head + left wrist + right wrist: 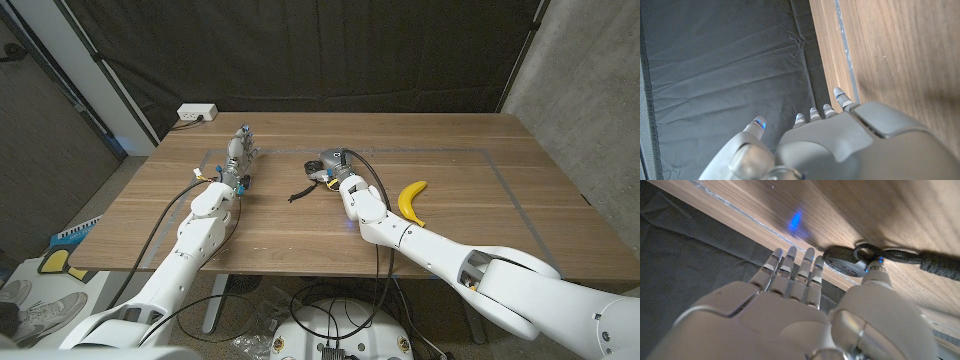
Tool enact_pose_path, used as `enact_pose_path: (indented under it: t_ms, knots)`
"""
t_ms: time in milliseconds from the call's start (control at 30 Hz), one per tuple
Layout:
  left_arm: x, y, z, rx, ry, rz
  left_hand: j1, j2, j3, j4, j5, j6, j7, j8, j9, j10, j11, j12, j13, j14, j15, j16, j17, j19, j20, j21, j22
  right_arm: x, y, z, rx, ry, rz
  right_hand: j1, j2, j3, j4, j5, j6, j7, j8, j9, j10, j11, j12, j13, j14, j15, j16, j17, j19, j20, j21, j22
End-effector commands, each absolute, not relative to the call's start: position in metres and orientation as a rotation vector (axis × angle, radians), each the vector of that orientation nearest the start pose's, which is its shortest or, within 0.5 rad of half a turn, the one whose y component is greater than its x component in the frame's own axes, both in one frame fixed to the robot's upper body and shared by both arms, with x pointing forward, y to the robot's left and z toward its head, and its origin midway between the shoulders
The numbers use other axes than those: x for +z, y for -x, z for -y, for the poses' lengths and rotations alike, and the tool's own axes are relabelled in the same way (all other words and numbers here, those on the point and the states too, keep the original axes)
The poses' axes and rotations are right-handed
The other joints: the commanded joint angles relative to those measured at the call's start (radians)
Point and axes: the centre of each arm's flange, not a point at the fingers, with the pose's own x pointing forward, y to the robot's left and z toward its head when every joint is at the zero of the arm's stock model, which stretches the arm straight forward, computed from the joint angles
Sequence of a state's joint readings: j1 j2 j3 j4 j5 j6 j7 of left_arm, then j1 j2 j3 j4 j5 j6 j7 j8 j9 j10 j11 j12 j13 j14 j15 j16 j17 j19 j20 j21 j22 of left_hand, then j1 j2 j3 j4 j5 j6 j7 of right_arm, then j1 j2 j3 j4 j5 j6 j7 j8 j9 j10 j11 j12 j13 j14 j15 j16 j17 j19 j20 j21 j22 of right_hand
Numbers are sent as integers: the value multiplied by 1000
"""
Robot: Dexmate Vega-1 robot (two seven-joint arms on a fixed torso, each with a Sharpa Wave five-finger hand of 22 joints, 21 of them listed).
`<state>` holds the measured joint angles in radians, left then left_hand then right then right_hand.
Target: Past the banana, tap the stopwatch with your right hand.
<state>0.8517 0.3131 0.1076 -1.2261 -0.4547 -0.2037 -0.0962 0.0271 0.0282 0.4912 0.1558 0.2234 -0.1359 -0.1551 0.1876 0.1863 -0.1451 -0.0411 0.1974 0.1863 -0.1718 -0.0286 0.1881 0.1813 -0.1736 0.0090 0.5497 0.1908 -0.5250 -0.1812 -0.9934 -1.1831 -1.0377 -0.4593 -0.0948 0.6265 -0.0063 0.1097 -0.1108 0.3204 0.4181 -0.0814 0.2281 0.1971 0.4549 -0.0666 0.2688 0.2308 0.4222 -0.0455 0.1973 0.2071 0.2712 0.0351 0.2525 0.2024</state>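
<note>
A yellow banana lies on the wooden table right of centre. Beyond it to the left, my right hand is beside the stopwatch, whose black cord trails toward the near side. In the right wrist view the dark round stopwatch sits just past my right hand, with the thumb tip at its crown and the fingers stretched out beside it. Whether a finger touches it I cannot tell. My left hand stands upright at the table's left, fingers apart and holding nothing; the same left hand fills the lower wrist view.
A white power strip sits at the table's far left corner. Pale tape lines mark a rectangle on the tabletop. A black curtain hangs behind the table. Bare wood stretches right of the banana.
</note>
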Motion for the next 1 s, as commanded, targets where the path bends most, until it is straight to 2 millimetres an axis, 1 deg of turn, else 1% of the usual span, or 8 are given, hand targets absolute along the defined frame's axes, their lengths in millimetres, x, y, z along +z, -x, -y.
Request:
enact_pose_path:
  t_ms: [33,300,533,600,633,700,833,1000]
  knots:
    - [-31,-668,-317,-101,95,564,7,-1,-5,0,8,-8,-3,-2,0,-7,-1,2,3,-40,-14,-2,3,-62,-3,-4,2,-37,-668,9,-114,1702,599,-43,-15,-36,15,-2,-221,81,-59,-5,-118,36,-51,-13,-51,-71,-5,4,-12,22,-8,6]
    - [-29,-668,-317,-106,92,568,6,-1,-7,-1,9,-9,-2,-2,0,-8,0,2,3,-41,-15,-2,3,-63,-2,-5,2,-32,-664,12,-106,1663,612,-50,-18,-45,19,-3,-249,94,-52,-6,-128,42,-53,-16,-82,-52,-13,4,-14,24,-9,6]
    - [-27,-665,-316,-110,87,575,6,0,-8,-2,10,-9,-3,-1,-1,-9,-1,2,3,-42,-14,-2,3,-63,-2,-6,2,-24,-657,20,-70,1571,647,-106,-12,-69,51,-9,-251,93,-43,-7,-153,70,-57,-18,-132,-15,-16,8,-39,38,-19,6]
    - [-27,-664,-316,-114,87,576,6,0,-8,-2,10,-9,-3,-1,-1,-9,-1,2,3,-41,-15,-2,2,-63,-2,-6,2,-22,-654,22,-61,1535,667,-177,3,-92,93,-21,-253,89,-39,-6,-165,82,-56,-19,-152,-3,-10,11,-57,47,-24,8]
    - [-27,-663,-316,-114,85,577,6,0,-8,-2,10,-10,-3,-1,-1,-9,0,3,3,-42,-15,-2,2,-63,-2,-6,2,-21,-653,23,-58,1522,677,-190,6,-96,100,-24,-254,86,-39,-6,-169,83,-56,-19,-155,0,-10,12,-62,50,-26,9]
    - [-27,-663,-316,-117,84,579,7,0,-9,-2,11,-9,-4,-1,-1,-9,-2,3,3,-41,-15,-2,2,-62,-3,-6,2,-18,-651,25,-42,1482,692,-252,26,-112,138,-38,-255,81,-37,-5,-174,93,-54,-19,-167,8,-5,14,-72,50,-27,11]
    - [-28,-660,-316,-122,82,579,7,1,-9,-3,11,-11,-4,-1,-1,-11,-1,2,3,-43,-15,-2,2,-63,-2,-7,2,-15,-647,28,-36,1436,715,-320,61,-125,183,-57,-243,65,-31,-5,-181,107,-51,-20,-183,23,-3,17,-92,55,-31,12]
    - [-29,-657,-318,-131,77,583,7,1,-10,-4,12,-10,-3,0,-1,-11,-2,3,3,-43,-15,-2,2,-62,-3,-7,2,-11,-644,36,-2,1353,721,-373,90,-134,217,-74,-232,55,-28,-5,-181,121,-48,-21,-212,38,-7,17,-122,58,-39,13]
